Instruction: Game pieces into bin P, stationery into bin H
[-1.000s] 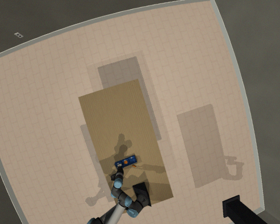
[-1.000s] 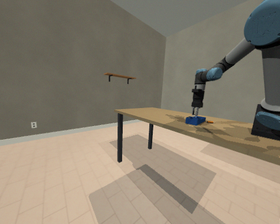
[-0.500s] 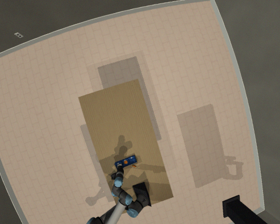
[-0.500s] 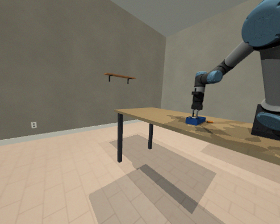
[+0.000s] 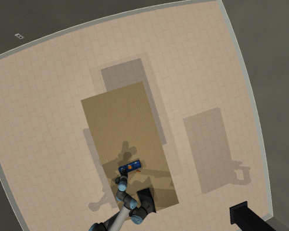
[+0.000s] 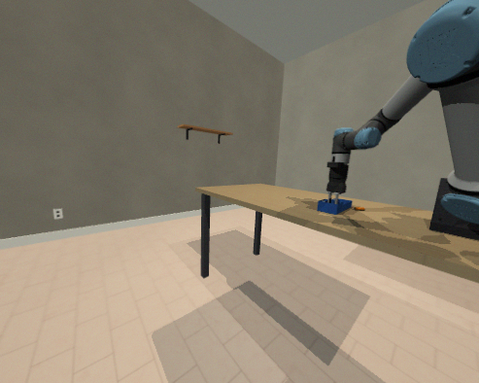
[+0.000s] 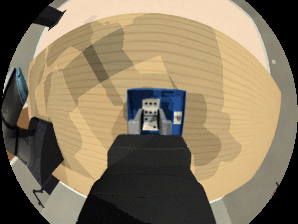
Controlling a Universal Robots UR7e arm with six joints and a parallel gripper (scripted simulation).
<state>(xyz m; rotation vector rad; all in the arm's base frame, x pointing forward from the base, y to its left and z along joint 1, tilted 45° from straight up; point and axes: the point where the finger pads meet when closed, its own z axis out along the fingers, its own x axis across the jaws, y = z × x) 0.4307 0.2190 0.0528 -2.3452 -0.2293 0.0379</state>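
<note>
On the wall at the left of the exterior view hangs a small shelf (image 6: 205,130). Further right, the wooden worktop (image 6: 256,194) carries a blue bin (image 6: 333,206), and the end effector (image 6: 333,197) points straight down with its fingertips inside the bin's rim. Its fingers stand partly apart; whether they clamp anything cannot be told. Just right of the bin, a small orange item (image 6: 359,208) lies on the worktop.
</note>
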